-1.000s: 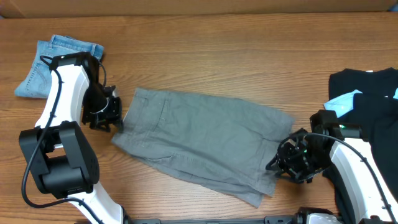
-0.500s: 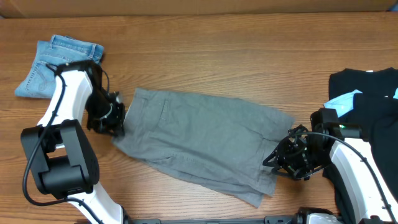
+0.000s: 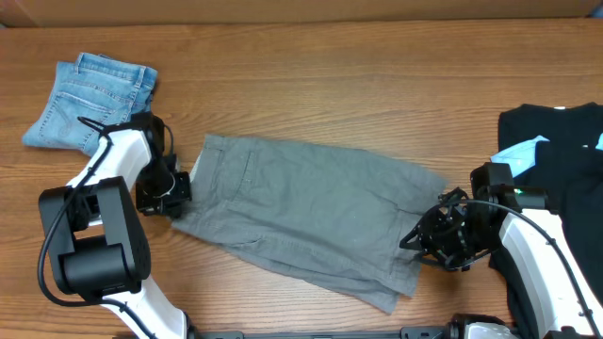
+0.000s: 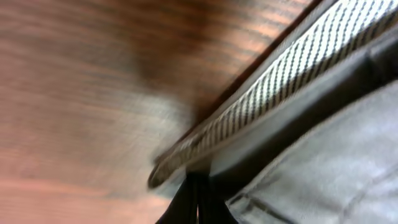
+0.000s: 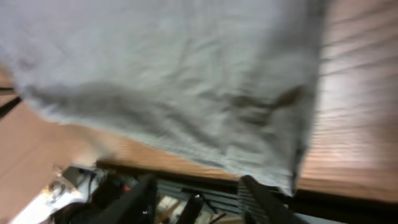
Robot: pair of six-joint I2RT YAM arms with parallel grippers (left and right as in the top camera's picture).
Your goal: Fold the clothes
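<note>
Far right, black garments (image 3: 570,165) are cut off

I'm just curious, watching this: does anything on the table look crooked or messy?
The grey shorts lie slanted across the table, their near corner rumpled beside the right gripper. A pale-blue patch pokes from the black clothes.

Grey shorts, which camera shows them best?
The overhead view: it shows the grey shorts almost whole, spread flat on the table. The left wrist view shows only a blurry bit of edge, very close. The right wrist view shows a broad stretch of them near the table's edge.
</note>
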